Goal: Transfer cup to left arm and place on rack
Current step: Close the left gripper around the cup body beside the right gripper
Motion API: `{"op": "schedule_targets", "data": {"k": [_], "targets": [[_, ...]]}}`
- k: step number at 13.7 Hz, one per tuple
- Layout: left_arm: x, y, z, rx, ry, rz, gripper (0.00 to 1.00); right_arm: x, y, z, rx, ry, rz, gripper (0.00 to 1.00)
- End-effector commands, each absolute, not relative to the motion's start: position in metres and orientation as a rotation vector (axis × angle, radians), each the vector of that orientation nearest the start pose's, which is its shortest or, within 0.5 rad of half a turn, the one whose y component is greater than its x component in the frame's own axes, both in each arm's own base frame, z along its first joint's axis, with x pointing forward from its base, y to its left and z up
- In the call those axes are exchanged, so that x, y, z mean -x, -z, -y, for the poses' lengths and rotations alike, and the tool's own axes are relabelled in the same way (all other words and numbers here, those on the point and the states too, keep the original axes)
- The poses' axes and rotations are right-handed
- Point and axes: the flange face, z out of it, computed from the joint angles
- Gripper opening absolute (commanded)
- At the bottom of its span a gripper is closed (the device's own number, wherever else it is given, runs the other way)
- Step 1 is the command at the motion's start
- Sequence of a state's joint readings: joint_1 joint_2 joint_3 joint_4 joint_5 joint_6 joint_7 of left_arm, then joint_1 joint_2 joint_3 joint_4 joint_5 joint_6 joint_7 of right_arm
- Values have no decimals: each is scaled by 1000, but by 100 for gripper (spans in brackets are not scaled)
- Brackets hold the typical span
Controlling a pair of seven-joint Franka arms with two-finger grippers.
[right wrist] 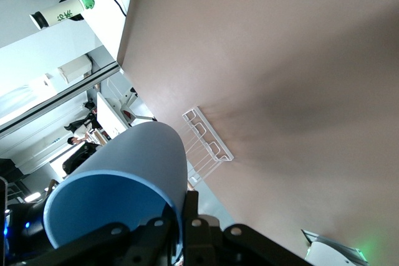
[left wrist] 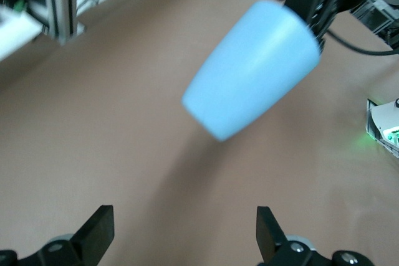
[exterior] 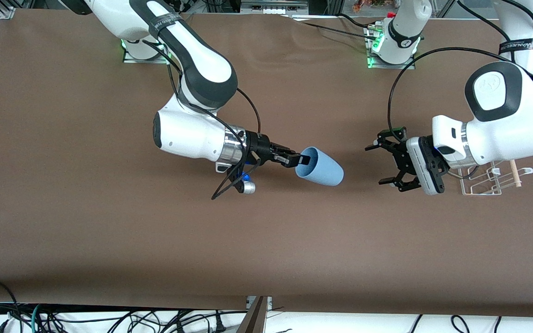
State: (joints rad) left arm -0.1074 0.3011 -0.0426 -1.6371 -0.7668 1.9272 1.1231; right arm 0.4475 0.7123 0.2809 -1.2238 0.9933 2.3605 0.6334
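Observation:
The light-blue cup (exterior: 320, 167) is held on its side in the air over the table's middle, base pointing toward the left arm. My right gripper (exterior: 300, 160) is shut on the cup's rim, one finger inside and one outside; the rim shows in the right wrist view (right wrist: 115, 194). My left gripper (exterior: 388, 165) is open and empty, beside the cup with a gap between them, jaws facing the cup's base. The cup also shows in the left wrist view (left wrist: 252, 66), ahead of the spread fingers (left wrist: 96, 232). The wire rack (exterior: 493, 181) with a wooden dowel sits partly hidden under the left wrist.
The brown table (exterior: 109, 231) spreads wide toward the front camera. The rack shows small in the right wrist view (right wrist: 206, 138). Arm bases with green lights (exterior: 389, 51) stand along the table's edge farthest from the camera. Cables hang off the near edge.

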Motion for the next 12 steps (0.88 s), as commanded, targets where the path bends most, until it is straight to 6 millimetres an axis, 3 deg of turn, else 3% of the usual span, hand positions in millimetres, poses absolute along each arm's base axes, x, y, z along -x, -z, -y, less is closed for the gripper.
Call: {"op": "schedule_targets", "data": {"k": [1, 4, 8, 12], "targets": [[-652, -451, 169, -2072, -564, 1293, 100, -623, -425, -481, 1955, -402, -642, 0], [-653, -446, 194, -2014, -654, 1319, 100, -623, -425, -480, 1957, -399, -639, 0], [-658, -450, 191, -1987, -747, 1365, 100, -623, -425, -480, 1958, -401, -638, 0], [-649, -443, 218, -1906, -764, 1411, 100, -622, -424, -481, 1962, -413, -631, 0]]}}
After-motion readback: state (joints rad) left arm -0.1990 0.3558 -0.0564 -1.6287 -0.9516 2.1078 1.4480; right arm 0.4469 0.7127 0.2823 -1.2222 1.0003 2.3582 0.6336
